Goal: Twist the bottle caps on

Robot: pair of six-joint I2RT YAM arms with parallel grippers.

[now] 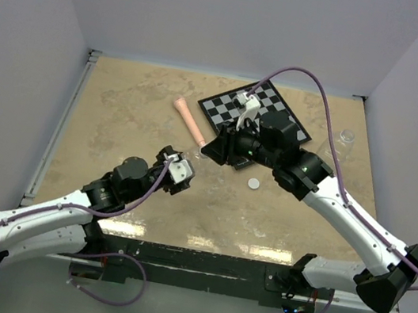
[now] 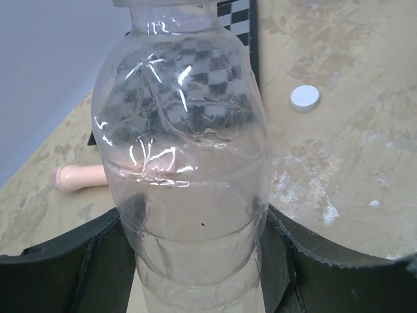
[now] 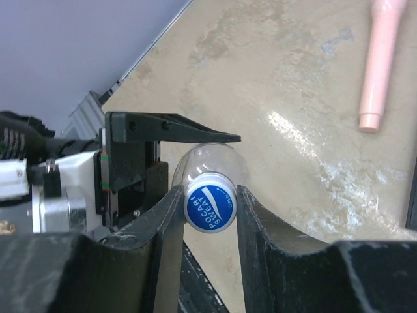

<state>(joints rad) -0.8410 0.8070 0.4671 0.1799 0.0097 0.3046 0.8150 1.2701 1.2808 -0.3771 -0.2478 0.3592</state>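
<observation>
Right wrist view: the blue cap (image 3: 210, 207) is pinched between the fingers of the right gripper (image 3: 208, 193) and appears to be set on the mouth of the bottle (image 3: 212, 160).
The bottle is clamped around its lower body by the left gripper (image 2: 195, 261), near the table's middle. The cap should be kept square to the neck and turned under light pressure while the bottle is held fixed, so that the thread is not crossed. The bottle is clear, ribbed and apparently empty; white lettering is carried on the cap. The white cap (image 1: 253, 183) is seen lying at 4 o'clock from the joined grippers.
</observation>
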